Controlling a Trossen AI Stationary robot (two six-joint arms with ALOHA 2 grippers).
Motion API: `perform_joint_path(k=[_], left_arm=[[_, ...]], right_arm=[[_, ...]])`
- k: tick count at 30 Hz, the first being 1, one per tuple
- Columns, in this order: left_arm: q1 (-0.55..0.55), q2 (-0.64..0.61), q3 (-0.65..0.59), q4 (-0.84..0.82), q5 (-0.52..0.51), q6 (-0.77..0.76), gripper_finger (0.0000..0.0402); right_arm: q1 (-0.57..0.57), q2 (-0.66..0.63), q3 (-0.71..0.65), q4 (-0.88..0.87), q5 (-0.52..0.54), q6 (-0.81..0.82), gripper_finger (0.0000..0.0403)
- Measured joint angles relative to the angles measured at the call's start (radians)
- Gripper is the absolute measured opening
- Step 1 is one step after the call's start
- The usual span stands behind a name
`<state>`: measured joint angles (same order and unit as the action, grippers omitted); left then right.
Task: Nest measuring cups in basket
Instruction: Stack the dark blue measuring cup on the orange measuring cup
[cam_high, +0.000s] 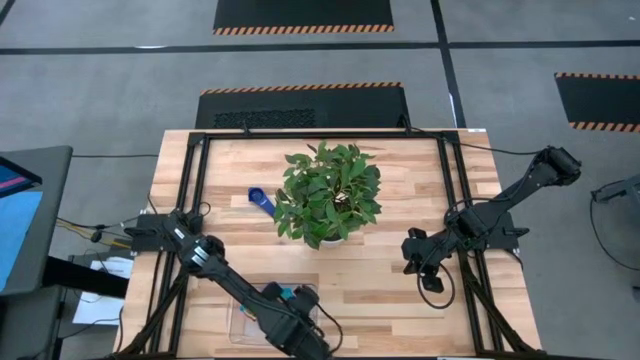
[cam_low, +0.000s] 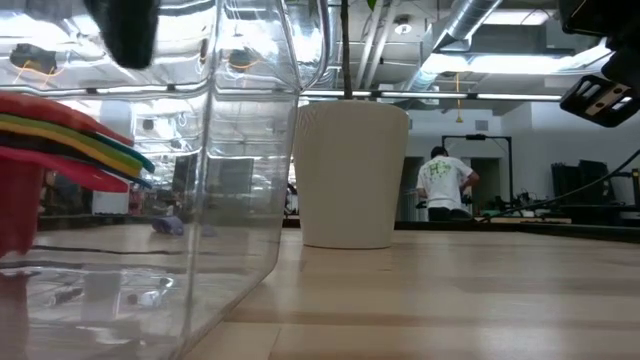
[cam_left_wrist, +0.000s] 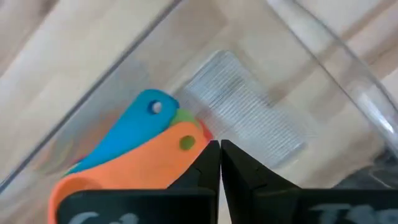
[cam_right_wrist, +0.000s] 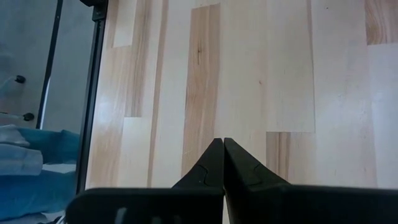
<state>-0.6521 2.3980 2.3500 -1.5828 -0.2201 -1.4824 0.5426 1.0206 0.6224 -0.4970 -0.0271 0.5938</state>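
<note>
The bench (cam_high: 400, 270) fills the middle of the high view, with a leafy potted plant (cam_high: 328, 192) at its centre. The basket (cam_high: 243, 318), a clear tray, sits at the lower middle of that frame, at the bench's near edge. Inside it lies a stack of nested cups (cam_left_wrist: 134, 149): orange, green and light blue handles fan out in the left wrist view, and red and yellow ones show through the wall at the left of the low view.

One dark blue cup (cam_high: 261, 200) lies alone on the bench, just left of the plant, well apart from the basket. So the nesting looks nearly done, with this last cup to fetch; the next move calls for an arm to reach it beside the leaves, and the tool must first spread.

The left tool (cam_left_wrist: 220, 163) hovers over the stack in the basket, fingers pressed together, pinching nothing. The right tool (cam_right_wrist: 222, 163) waits at the right of the high view, likewise shut and empty.
</note>
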Motion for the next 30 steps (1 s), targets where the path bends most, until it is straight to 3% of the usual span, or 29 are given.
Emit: perform_joint_path(k=[15,19,25,30], left_arm=[[0.057,-0.028,0.002,0.033,-0.091,0.060,0.0000],[0.051,-0.042,0.000,0.012,-0.137,0.205,0.0000],[0.003,-0.134,0.002,0.012,-0.183,0.578,0.0000],[-0.014,-0.271,-0.087,0.014,-0.218,0.654,0.0000]], right_arm=[[0.000,0.000,0.000,0.008,-0.001,0.000,0.0013],[0.000,0.000,0.000,0.007,0.000,0.000,0.0013],[-0.002,0.000,0.000,0.010,0.000,0.000,0.0013],[-0.002,0.000,0.000,0.036,0.014,0.044,0.0013]])
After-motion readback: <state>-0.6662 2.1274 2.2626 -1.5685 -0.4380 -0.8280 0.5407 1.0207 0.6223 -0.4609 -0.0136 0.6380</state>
